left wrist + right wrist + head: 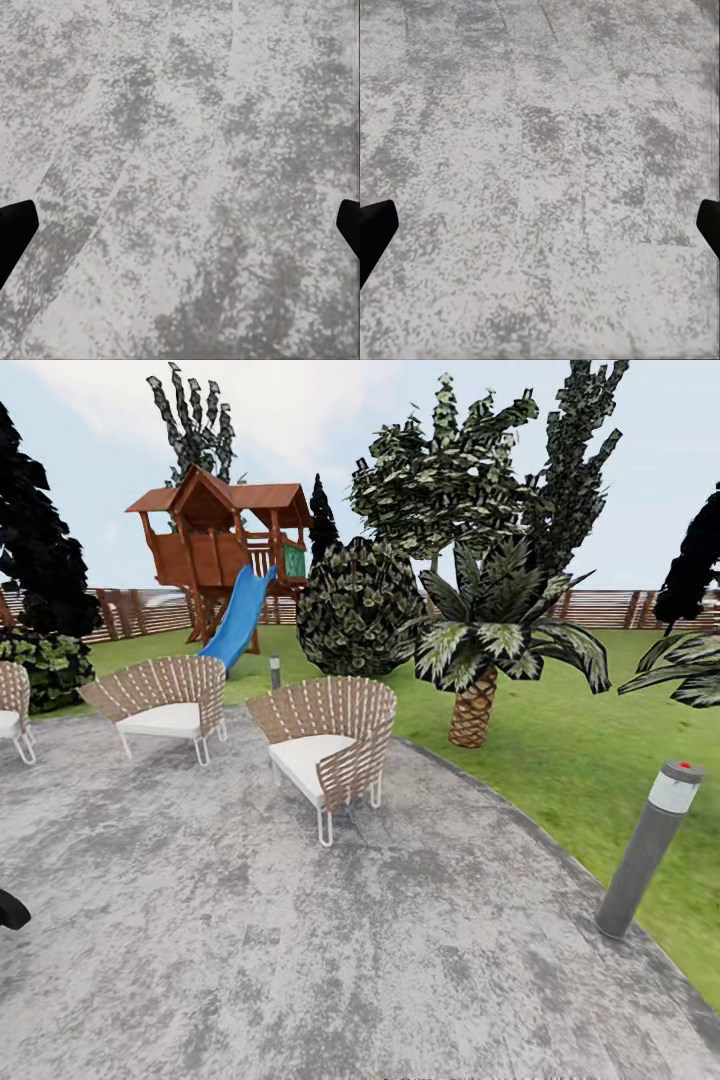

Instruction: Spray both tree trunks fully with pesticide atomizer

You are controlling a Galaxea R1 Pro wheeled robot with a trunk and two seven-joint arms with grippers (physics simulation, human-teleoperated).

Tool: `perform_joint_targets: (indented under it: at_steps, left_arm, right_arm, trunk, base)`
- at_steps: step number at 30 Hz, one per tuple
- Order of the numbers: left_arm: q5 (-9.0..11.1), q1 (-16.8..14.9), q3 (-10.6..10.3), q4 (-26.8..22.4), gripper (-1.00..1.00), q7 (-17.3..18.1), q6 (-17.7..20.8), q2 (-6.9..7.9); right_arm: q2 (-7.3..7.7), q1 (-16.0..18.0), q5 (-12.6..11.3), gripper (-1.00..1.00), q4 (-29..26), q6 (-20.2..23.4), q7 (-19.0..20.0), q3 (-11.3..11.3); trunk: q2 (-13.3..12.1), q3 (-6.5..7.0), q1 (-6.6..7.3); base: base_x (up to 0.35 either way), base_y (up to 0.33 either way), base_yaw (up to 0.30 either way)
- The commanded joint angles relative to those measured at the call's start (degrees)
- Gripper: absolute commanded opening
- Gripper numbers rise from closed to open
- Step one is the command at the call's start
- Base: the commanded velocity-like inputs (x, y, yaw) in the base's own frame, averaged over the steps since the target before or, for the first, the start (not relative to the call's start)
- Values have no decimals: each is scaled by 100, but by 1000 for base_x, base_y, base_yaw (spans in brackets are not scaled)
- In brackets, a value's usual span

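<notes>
The pesticide atomizer is out of view. Beyond the paving lies the garden lawn (560, 740), ringed by a brown slatted fence (610, 608). A tall tree with a pale green blocky canopy (450, 475) rises behind a round bush and a palm, which hide its trunk. Another pale canopy (195, 420) shows above the playhouse roof. My left gripper (180, 232) is open over grey mottled paving with nothing between its black fingertips (15, 232). My right gripper (540, 232) is open too, over the same paving.
Three wicker chairs stand on the patio (300, 940); the nearest chair (325, 745) is centre. A grey bollard lamp (648, 845) leans at the patio's right edge. A wooden playhouse with a blue slide (238, 615), a round bush (355, 605) and a short palm (475, 705) stand on the grass.
</notes>
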State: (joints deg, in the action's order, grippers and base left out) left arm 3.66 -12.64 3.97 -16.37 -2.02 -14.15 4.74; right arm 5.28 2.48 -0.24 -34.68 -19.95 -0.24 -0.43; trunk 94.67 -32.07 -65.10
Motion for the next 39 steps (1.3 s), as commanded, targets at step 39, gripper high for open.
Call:
perform_joint_targets:
  at_steps: [39]
  left_arm:
    - [32, -2, -2, 10, 100, -2, -18, -3]
  right_arm:
    - [-1, 4, -2, 100, 5, -18, -2, 0]
  trunk:
    - [1568, -714, -857]
  base:
    - [0, 0, -267]
